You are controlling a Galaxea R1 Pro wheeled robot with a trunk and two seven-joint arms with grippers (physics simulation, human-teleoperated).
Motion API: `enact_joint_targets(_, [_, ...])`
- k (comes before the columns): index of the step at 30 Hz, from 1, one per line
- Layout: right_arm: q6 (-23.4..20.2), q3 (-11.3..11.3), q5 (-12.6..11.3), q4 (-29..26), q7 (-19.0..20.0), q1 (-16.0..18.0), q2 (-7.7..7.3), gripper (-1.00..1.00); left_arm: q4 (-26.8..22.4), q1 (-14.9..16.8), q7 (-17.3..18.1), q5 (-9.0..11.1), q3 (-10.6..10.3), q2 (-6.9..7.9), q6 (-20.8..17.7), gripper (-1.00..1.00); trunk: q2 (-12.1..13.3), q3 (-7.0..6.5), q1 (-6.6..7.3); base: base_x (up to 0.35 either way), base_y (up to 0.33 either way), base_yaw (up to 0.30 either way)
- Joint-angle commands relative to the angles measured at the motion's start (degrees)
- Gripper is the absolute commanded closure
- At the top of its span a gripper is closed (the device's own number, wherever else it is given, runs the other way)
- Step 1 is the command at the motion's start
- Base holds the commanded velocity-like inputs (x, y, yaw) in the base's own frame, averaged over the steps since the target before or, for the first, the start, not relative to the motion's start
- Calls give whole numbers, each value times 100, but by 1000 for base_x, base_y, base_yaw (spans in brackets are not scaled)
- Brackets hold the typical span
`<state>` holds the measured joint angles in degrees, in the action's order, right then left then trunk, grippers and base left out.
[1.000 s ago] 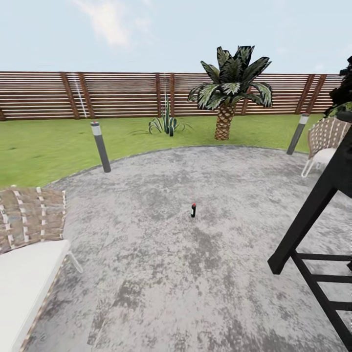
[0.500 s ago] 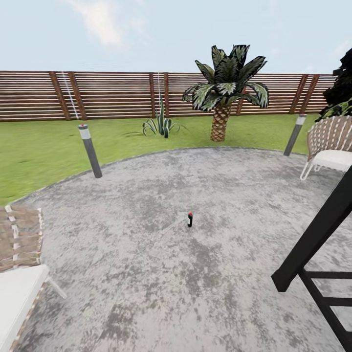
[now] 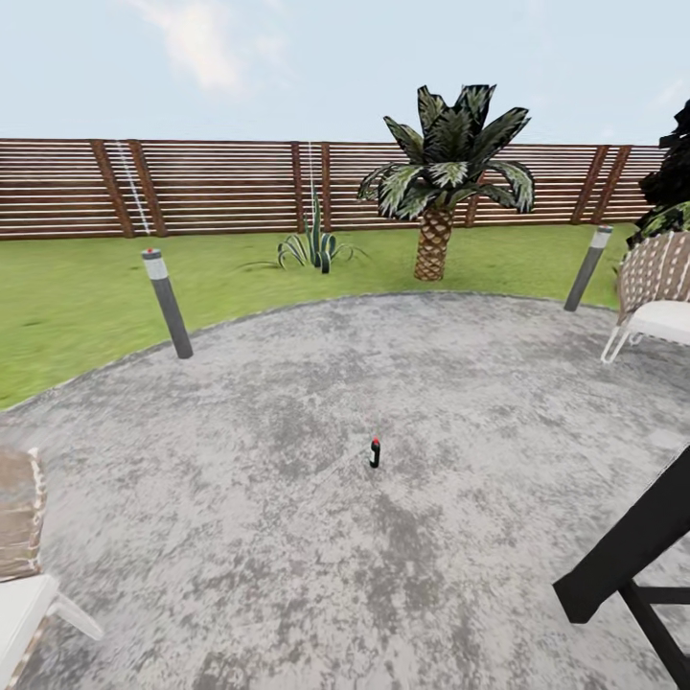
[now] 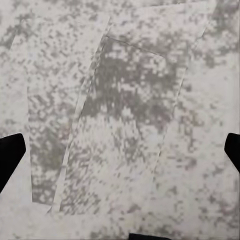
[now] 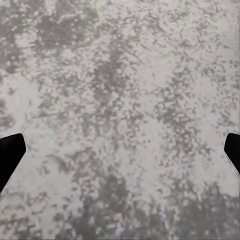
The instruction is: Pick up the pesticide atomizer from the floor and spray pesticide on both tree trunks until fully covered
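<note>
The pesticide atomizer (image 3: 375,452), a small black bottle with a red top, stands upright on the grey mottled patio (image 3: 287,537) near the middle of the head view. The garden's green lawn (image 3: 77,287) and brown slat fence (image 3: 220,187) lie behind it. The pale-trunked trees are out of view. My left gripper (image 4: 120,152) is open over bare paving, its black fingertips (image 4: 10,155) wide apart with nothing between them. My right gripper (image 5: 120,150) is open too, likewise over paving.
A scaly-trunked palm (image 3: 436,192) and a spiky plant (image 3: 311,247) grow by the fence. Two bollard lights (image 3: 168,305) (image 3: 587,268) mark the patio edge. Woven chairs sit at the left (image 3: 19,575) and right (image 3: 661,287). A black slanted frame (image 3: 632,556) stands at the lower right.
The whole head view has shifted, so the camera has moved: the atomizer sits lower in the picture and the left chair and black frame have slid toward the edges. Nothing itself moved.
</note>
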<state>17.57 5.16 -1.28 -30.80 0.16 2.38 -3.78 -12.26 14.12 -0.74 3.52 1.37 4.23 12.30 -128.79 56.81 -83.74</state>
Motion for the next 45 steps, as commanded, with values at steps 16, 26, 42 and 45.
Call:
enact_joint_targets(16, [19,-7,4,20,2,4,-8,-100,5,3,3,44,4,-1,14,-100,-1,5,-3,339,0,0])
enact_joint_targets(26, [19,-7,-8,-4,2,5,-3,-100,5,3,3,44,4,-1,17,-100,-1,5,-3,339,0,0])
enact_joint_targets(42, [19,-7,-5,-21,10,3,149,-100,5,3,3,44,4,-1,18,-100,-1,5,-3,339,0,0])
enact_joint_targets(45, [19,-7,-4,-22,10,2,150,-100,5,3,3,44,4,-1,18,-100,-1,5,-3,339,0,0])
